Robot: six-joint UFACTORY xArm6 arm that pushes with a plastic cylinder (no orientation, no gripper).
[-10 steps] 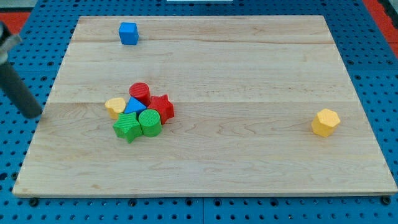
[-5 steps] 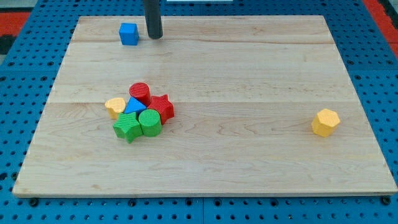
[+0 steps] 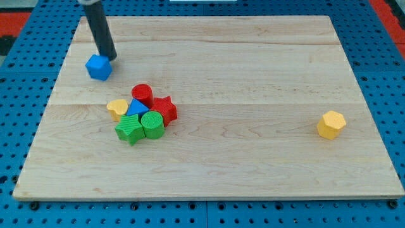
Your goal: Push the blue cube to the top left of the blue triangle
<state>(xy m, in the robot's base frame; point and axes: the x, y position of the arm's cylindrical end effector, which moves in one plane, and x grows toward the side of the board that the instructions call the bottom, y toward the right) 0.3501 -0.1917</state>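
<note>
The blue cube (image 3: 99,67) lies turned on the wooden board (image 3: 253,69), up and to the left of the cluster. My tip (image 3: 109,57) touches the cube's upper right side. The blue triangle (image 3: 136,108) sits in the middle of the cluster, below and right of the cube. It is ringed by a red cylinder (image 3: 142,94), a red star (image 3: 165,109), a yellow heart-like block (image 3: 117,107), a green star (image 3: 129,130) and a green cylinder (image 3: 152,123).
A yellow hexagon (image 3: 331,124) lies alone at the board's right side. A blue pegboard (image 3: 25,95) surrounds the board.
The blue cube has slid from the board's top edge down and left toward the cluster. My rod moved from the cube's right to its upper right, following it down.
</note>
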